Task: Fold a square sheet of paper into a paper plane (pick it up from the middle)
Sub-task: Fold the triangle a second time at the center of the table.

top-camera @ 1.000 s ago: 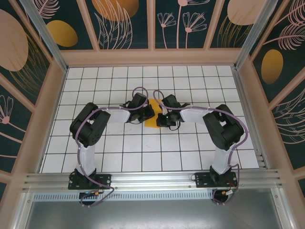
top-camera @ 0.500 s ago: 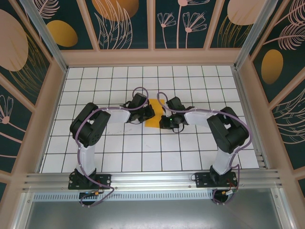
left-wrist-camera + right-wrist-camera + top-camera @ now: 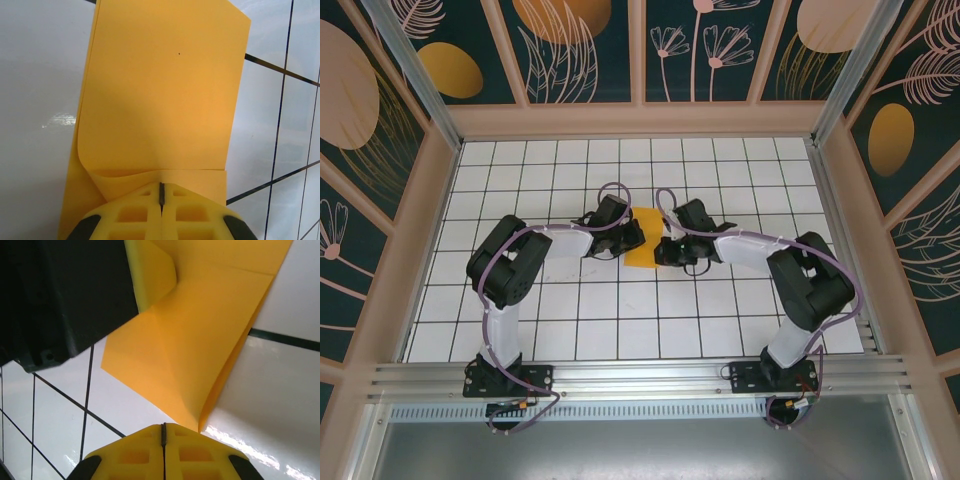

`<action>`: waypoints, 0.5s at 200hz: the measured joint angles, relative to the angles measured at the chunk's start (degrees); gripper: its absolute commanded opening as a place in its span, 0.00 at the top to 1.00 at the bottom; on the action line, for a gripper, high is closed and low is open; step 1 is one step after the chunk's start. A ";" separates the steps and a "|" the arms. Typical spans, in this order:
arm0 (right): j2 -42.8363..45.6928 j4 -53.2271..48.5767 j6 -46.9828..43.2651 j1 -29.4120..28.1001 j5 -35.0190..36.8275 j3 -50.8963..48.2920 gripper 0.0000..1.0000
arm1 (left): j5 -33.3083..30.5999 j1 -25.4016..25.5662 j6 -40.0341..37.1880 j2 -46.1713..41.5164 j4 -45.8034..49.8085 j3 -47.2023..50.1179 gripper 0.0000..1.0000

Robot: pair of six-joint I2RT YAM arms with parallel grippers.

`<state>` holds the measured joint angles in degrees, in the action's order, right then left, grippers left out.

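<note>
Left pincer [image 3: 161, 192]: jaws pressed together, tips resting at the near edge of the paper where a loose flap curls up. Whether any paper is nipped between them cannot be told.
Square sheet of paper [image 3: 646, 240]: orange-yellow, creased and partly folded over on itself. It lies on the table between the two pincers, near the middle of the grid.
Right pincer [image 3: 163, 432]: jaws together, tips just at a lifted corner of the paper, where the fold stands up off the surface.
Table [image 3: 570, 300]: white tiles with dark grid lines.
</note>
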<state>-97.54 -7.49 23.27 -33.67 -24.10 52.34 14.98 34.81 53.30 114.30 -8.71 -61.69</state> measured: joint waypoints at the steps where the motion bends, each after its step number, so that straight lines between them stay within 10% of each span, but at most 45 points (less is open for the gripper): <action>1: -0.09 0.02 0.00 0.00 0.00 0.07 0.93 | 0.00 0.00 0.00 0.00 -0.02 0.02 0.94; 100: -6.62 0.48 -0.26 0.28 0.70 2.29 0.94 | 1.05 -0.20 -0.09 0.00 -0.50 0.24 0.90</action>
<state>-104.16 -7.01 23.00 -33.39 -23.40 54.63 16.03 34.61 53.21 114.30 -9.21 -61.45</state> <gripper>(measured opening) 0.060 0.084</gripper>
